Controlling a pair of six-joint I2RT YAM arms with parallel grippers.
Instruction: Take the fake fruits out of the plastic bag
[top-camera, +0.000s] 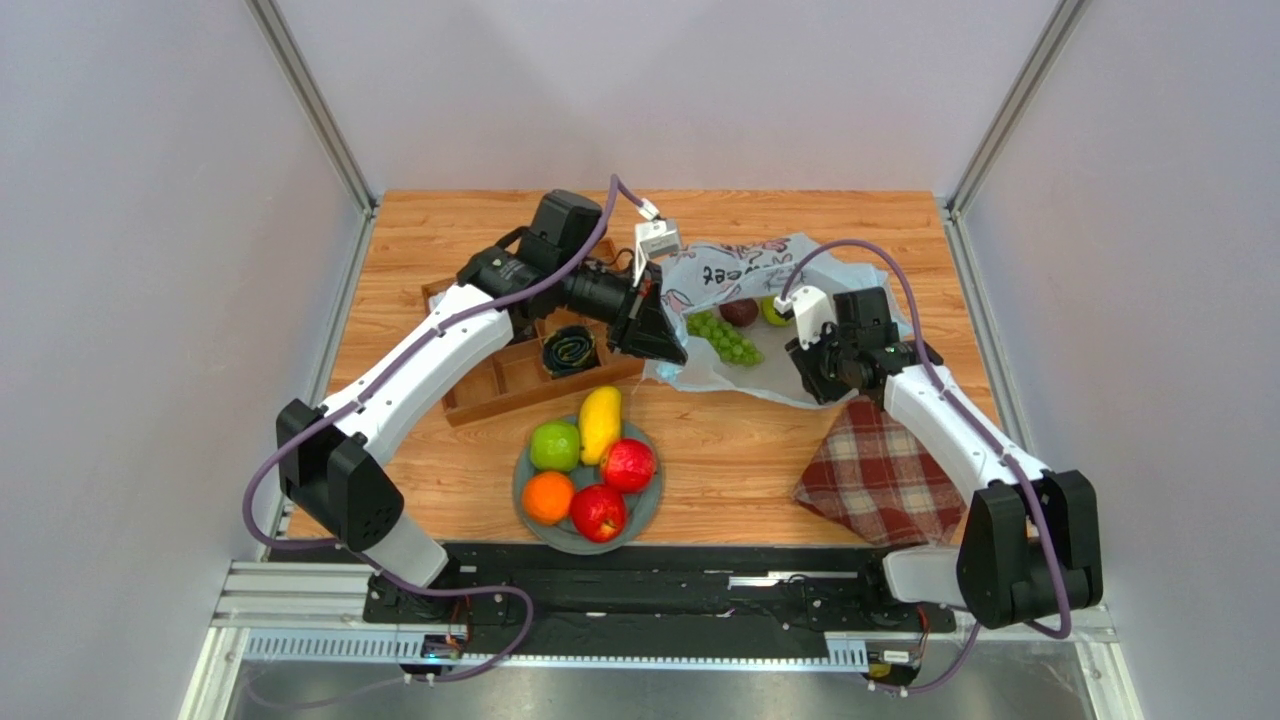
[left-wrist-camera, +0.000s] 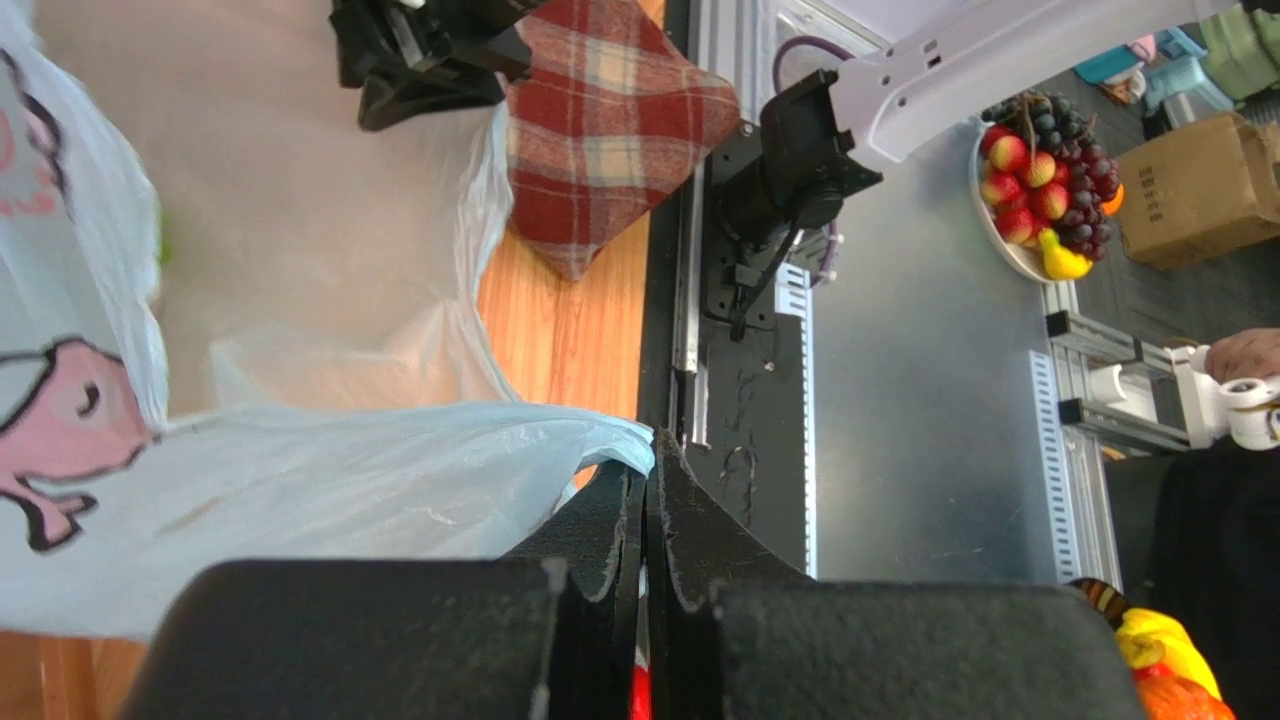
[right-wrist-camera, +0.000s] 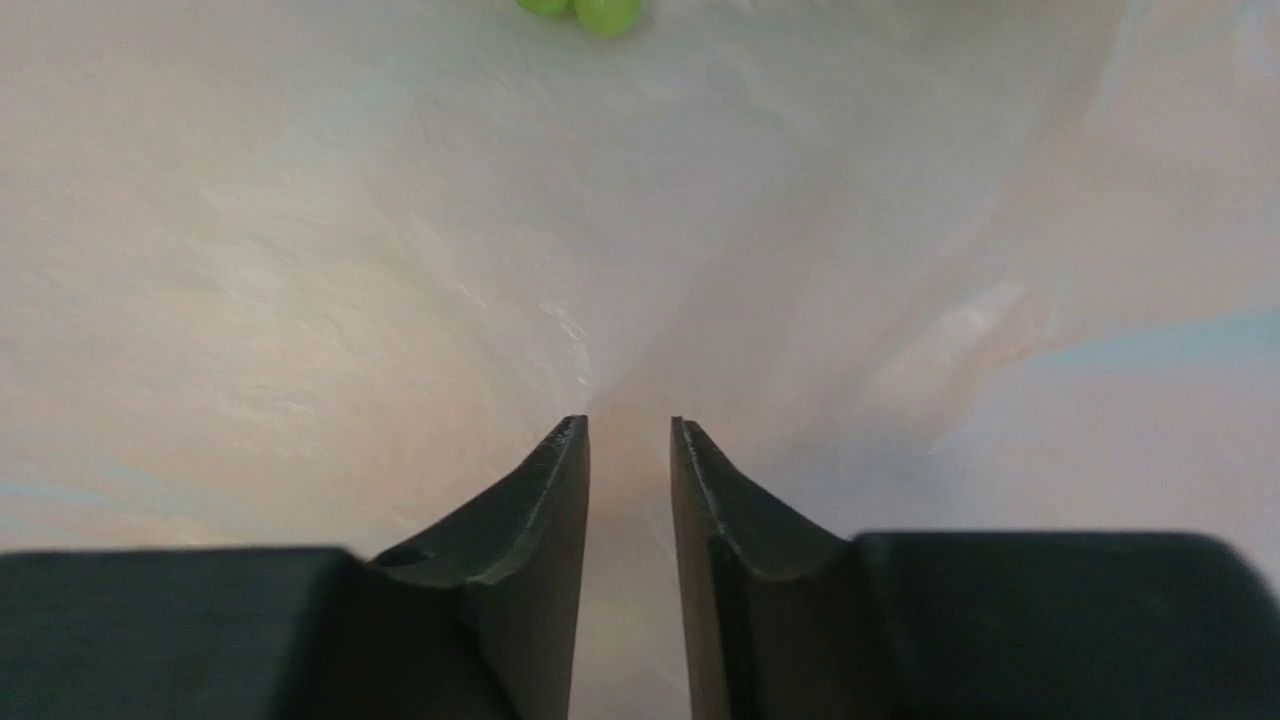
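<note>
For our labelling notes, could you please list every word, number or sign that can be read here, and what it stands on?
On the plastic bag: dark scrawled print, too crumpled and small to read.
Also on it, a pink fish drawing: a picture, no words.
On the cardboard box: dark marks, too small to read.
Nothing else shows writing.

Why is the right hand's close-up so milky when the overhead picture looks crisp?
Right wrist view: the plastic bag is so near that its pale, glossy film fills the frame with soft glare; only the dark right hand and some green grapes stand out. Top external view: even light, sharp, faint shadows on the table. Left wrist view: bag bright, left hand dark.
</note>
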